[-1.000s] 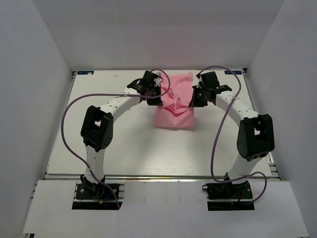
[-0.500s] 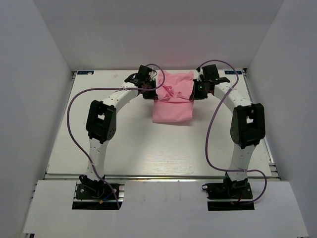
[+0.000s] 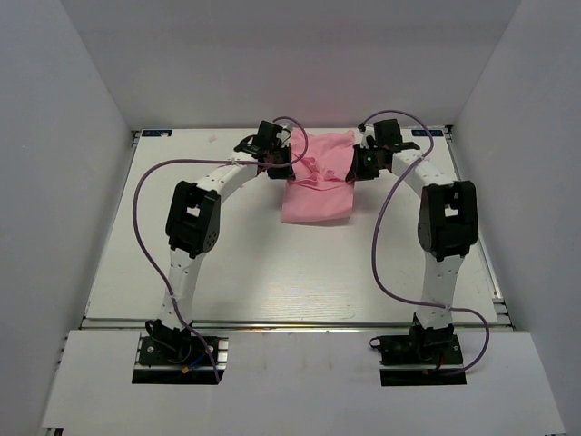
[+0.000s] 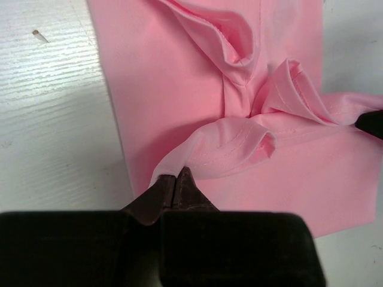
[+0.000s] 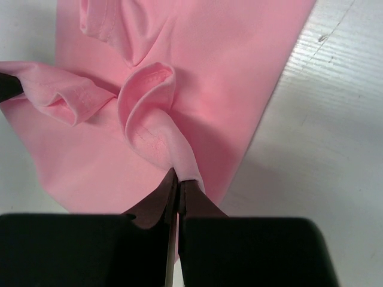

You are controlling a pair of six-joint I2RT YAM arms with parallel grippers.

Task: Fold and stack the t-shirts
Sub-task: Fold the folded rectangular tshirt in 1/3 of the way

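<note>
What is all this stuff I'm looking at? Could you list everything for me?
t-shirt: one, light pink, rumpled, far middle of the table.
table: one, white, under everything.
walls: three, white, around the table.
cables: two, purple, looping beside each arm.
left arm, right arm: white and black, bases at the near edge.
left gripper, right gripper: black, each pinching a fold of the t-shirt.

One pink t-shirt (image 3: 316,202), two arms (image 3: 192,227) (image 3: 445,222), two pincers (image 4: 178,174) (image 5: 177,174), one table (image 3: 227,272).
</note>
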